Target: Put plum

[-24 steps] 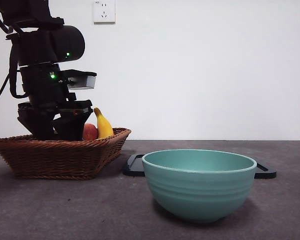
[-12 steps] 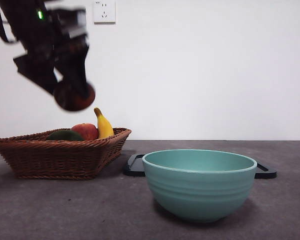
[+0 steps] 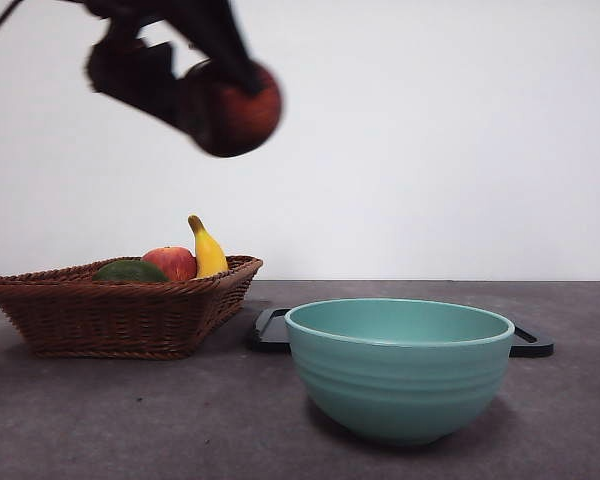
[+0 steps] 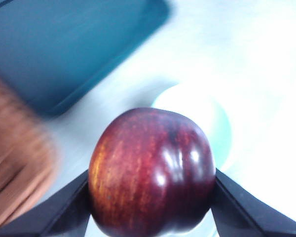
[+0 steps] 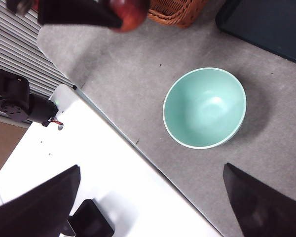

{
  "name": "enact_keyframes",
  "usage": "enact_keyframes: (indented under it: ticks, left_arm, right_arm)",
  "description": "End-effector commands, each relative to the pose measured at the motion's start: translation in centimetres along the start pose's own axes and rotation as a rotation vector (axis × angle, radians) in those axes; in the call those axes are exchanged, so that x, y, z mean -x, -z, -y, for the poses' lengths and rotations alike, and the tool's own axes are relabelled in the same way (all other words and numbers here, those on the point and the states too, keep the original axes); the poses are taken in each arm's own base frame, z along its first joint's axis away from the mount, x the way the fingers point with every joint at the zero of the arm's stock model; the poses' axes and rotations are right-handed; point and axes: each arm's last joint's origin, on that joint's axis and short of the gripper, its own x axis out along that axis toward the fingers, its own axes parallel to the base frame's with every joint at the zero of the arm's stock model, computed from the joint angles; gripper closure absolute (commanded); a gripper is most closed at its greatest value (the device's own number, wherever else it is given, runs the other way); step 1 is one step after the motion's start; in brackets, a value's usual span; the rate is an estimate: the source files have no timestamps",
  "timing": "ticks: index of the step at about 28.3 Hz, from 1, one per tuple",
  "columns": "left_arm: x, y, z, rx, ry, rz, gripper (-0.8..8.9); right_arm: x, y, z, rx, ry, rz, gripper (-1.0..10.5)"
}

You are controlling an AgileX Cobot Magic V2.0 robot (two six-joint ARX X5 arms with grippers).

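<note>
The plum (image 3: 235, 112) is a glossy dark maroon fruit held high in the air, above the space between the wicker basket (image 3: 120, 318) and the teal bowl (image 3: 398, 365). My left gripper (image 3: 198, 88) is shut on it; in the left wrist view both jaws press the plum (image 4: 153, 170) from either side, with the bowl (image 4: 200, 116) blurred below. The right wrist view looks down from high up on the bowl (image 5: 204, 107) and catches the plum (image 5: 130, 12) at its edge. My right gripper (image 5: 153, 207) is open and holds nothing.
In the basket lie a red apple (image 3: 172, 263), a banana (image 3: 207, 250) and a dark green fruit (image 3: 130, 271). A flat black tray (image 3: 270, 332) sits behind the bowl. The grey table meets a white surface (image 5: 103, 163) at its near edge.
The left gripper has risen out of the basket with the plum and swung up and to the right, toward the bowl's side. The fruits left in the basket now show.
</note>
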Motion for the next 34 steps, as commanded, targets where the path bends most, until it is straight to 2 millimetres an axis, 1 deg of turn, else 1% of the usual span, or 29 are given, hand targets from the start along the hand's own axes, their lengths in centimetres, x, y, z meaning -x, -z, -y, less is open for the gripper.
enact_keyframes:
  ticks: [1,3,7,12,16,19,24,27,28,30,34]
  left_arm:
    - [-1.4,-1.2,1.5,-0.051,0.045,0.02,5.97]
    - [-2.3,-1.4,2.2,-0.079,0.065,0.021,5.97]
    - [-4.8,-1.7,3.5,-0.128,0.092,-0.005,5.97]
    - [-8.4,-1.6,4.2,-0.154,0.086,-0.068,5.97]
    - [-11.7,-0.9,4.7,-0.178,0.059,-0.14,5.97]
    - [-13.5,-0.4,4.8,-0.194,0.04,-0.183,5.97]
    - [-15.9,0.3,4.9,-0.213,0.029,-0.235,5.96]
    - [-16.8,0.7,4.9,-0.232,0.02,-0.259,5.88]
    - [-17.0,0.8,4.9,-0.232,0.012,-0.266,5.51]
    - [-17.4,1.0,4.9,-0.232,0.013,-0.279,4.49]
    - [-17.5,1.1,5.3,-0.24,0.019,-0.281,4.37]
  right_arm:
    - [0.2,-0.4,-0.3,0.029,-0.007,0.013,4.8]
    - [0.2,-0.4,-0.3,0.029,-0.007,0.012,4.8]
    - [0.2,-0.4,-0.3,0.029,-0.007,0.012,4.8]
    - [0.2,-0.4,-0.3,0.029,-0.006,0.012,4.8]
    - [0.2,-0.4,-0.3,0.029,-0.005,0.012,4.8]
    - [0.2,-0.4,-0.3,0.029,-0.005,0.012,4.8]
    - [0.2,-0.4,-0.3,0.03,-0.005,0.012,4.8]
    - [0.2,-0.4,-0.3,0.03,-0.005,0.012,4.8]
    - [0.2,-0.4,-0.3,0.03,-0.005,0.012,4.8]
    - [0.2,-0.4,-0.3,0.03,-0.005,0.012,4.8]
    - [0.2,-0.4,-0.3,0.032,-0.005,0.012,4.8]
